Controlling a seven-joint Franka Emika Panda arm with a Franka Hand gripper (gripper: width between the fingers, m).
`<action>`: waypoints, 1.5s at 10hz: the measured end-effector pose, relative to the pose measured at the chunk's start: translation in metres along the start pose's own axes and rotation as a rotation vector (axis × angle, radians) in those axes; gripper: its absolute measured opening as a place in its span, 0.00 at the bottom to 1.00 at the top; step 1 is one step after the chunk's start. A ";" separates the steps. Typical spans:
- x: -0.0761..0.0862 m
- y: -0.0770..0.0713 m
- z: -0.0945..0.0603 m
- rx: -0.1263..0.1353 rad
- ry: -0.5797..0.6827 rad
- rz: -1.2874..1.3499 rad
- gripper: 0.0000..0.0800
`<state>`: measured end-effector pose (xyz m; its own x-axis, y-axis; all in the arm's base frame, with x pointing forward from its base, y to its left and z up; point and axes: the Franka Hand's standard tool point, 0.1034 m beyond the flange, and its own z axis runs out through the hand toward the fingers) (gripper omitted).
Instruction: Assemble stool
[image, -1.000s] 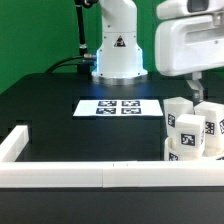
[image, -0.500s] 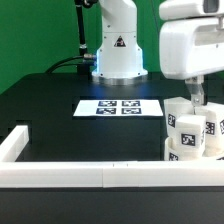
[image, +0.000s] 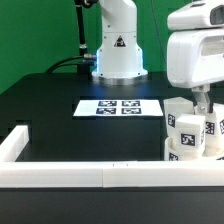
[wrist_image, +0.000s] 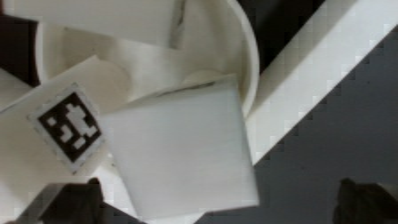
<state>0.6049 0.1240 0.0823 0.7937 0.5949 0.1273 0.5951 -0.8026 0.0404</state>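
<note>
On the black desk (image: 60, 110), we are hovering our tool (image: 201, 103) at the frame's right edge, directly above the upright stool legs (image: 192, 130); it is open.

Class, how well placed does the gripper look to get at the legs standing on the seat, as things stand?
Probably yes. The gripper hangs just above the legs, which stand close together on the seat by the border rail. Nothing lies between them, though the tight cluster may crowd the fingers.
</note>
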 end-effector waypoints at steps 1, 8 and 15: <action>-0.001 0.003 0.001 -0.005 0.004 0.006 0.81; -0.001 0.005 0.001 -0.004 0.005 0.073 0.42; 0.007 0.016 0.003 0.054 -0.045 1.088 0.42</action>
<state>0.6209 0.1153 0.0811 0.9020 -0.4305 0.0321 -0.4245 -0.8980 -0.1157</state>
